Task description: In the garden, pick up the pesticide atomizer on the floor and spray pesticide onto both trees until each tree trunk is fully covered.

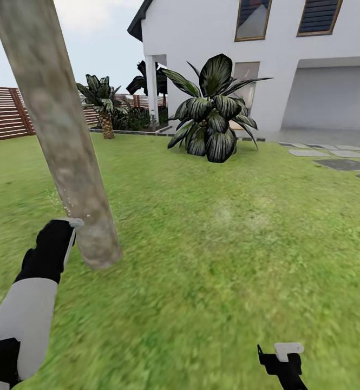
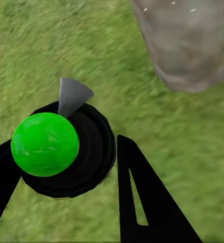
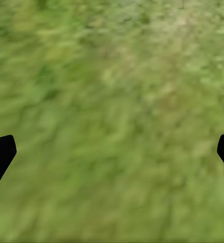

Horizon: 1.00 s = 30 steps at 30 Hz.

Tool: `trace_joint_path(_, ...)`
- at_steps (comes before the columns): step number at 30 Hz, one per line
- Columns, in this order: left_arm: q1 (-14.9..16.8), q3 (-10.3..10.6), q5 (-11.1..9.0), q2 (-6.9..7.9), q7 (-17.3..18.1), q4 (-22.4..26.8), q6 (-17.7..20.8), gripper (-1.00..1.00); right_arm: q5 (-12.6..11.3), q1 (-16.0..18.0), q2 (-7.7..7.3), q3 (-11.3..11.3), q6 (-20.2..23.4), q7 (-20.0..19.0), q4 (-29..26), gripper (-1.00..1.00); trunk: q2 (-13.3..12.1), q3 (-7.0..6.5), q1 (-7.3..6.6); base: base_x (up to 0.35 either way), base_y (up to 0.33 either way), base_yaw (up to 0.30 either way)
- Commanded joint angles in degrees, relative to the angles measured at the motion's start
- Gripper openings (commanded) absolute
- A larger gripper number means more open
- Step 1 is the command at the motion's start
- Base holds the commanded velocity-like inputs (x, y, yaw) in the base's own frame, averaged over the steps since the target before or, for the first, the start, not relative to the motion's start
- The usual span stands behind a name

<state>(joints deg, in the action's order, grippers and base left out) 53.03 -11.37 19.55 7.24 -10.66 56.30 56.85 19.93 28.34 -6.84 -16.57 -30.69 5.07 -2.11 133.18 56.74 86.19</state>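
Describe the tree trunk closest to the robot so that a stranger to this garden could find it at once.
Start at the white house and come forward over the lawn to its near left side. There the tree trunk rises, leaning, beside the left gripper. Unlike the scaly short palm by the fence, it is thick, smooth, mottled grey-brown and branchless.

Ground: mottled green grass lawn (image 1: 228,244), running to a white two-storey rendered house (image 1: 212,38) with wood-framed windows (image 1: 253,19) and a recessed grey garage opening (image 1: 331,97). Flat grey stepping-stone pavers (image 1: 331,158) at right; brown horizontal-slat wooden fence (image 1: 4,114) at left. Broad dark-leaved shrub (image 1: 212,111) before the house wall, short scaly-trunked palm (image 1: 105,105) near the fence; pale overcast sky (image 1: 93,32)
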Motion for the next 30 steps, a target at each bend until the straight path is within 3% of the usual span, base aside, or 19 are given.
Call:
trace_joint_path(1, 0.01, 0.34, -0.36, 0.00, -0.54, 0.03, 0.19, -1.00, 0.61, 0.05, -0.01, -0.21, -0.16, 0.38, 0.08, 1.00, 0.02, 0.05, -0.01, 0.000, 0.000, 0.000)
trace_joint_path(11, 0.81, 0.66, -0.25, -0.02, -1.01, -0.07, 0.24, -1.00, 0.64, 0.05, 0.03, -0.21, -0.16, 0.38, 0.08, 1.00, 0.02, 0.05, -0.01, 0.000, 0.000, 0.000)
trace_joint_path(19, 2.60, 0.71, -0.31, 0.07, -0.83, -3.37, 0.55, -1.00, 0.62, 0.05, 0.05, -0.21, -0.15, 0.38, 0.08, 1.00, 0.02, 0.05, -0.01, 0.013, 0.000, 0.000)
trace_joint_path(30, 2.61, 0.50, -0.25, 0.19, -0.77, -3.24, 0.31, -1.00, 0.63, 0.05, 0.07, -0.21, -0.13, 0.38, 0.08, 1.00, 0.02, 0.05, -0.01, 0.277, 0.031, 0.000)
